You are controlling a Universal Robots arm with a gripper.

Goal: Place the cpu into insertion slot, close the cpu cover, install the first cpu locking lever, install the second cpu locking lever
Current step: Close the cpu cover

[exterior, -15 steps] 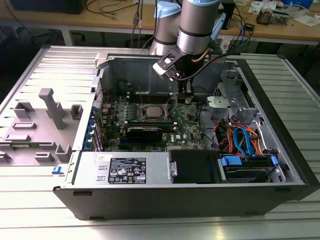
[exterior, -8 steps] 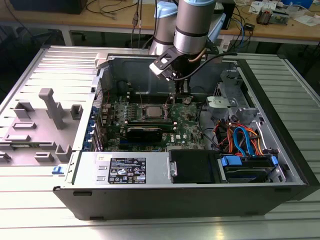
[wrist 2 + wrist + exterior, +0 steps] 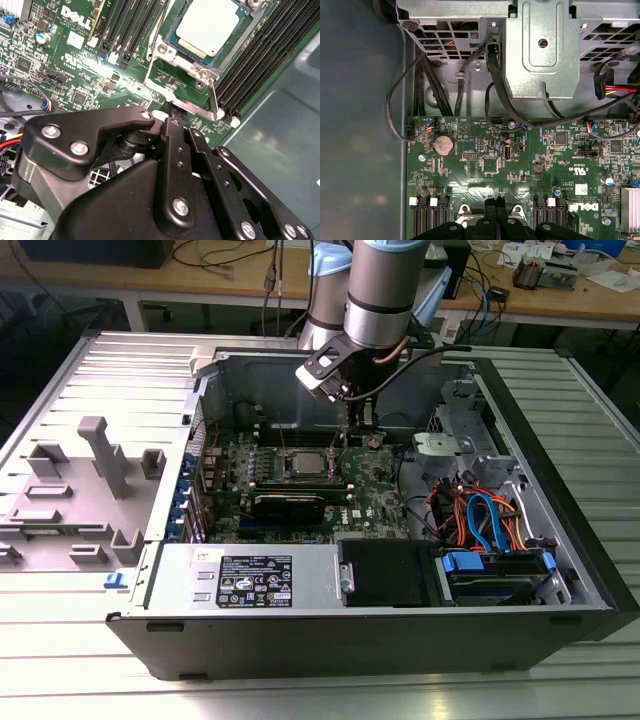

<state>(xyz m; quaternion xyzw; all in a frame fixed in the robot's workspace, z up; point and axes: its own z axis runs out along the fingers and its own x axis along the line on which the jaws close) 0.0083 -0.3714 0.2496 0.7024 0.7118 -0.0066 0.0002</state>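
The fingers (image 3: 172, 135) are pressed together, their tips against the near edge of the cpu cover (image 3: 186, 103), which looks swung up off the insertion slot (image 3: 163, 50). The cpu (image 3: 207, 25) lies in that slot with its silver top bare. The green board (image 3: 75, 65) surrounds it, inside the open computer case (image 3: 350, 640) on the bench (image 3: 300, 695).

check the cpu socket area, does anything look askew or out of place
Nothing looks damaged or spilled. The cpu lies flat in the insertion slot, but the cpu cover is not down over it: it is swung open beside the socket, with the gripper at its edge.
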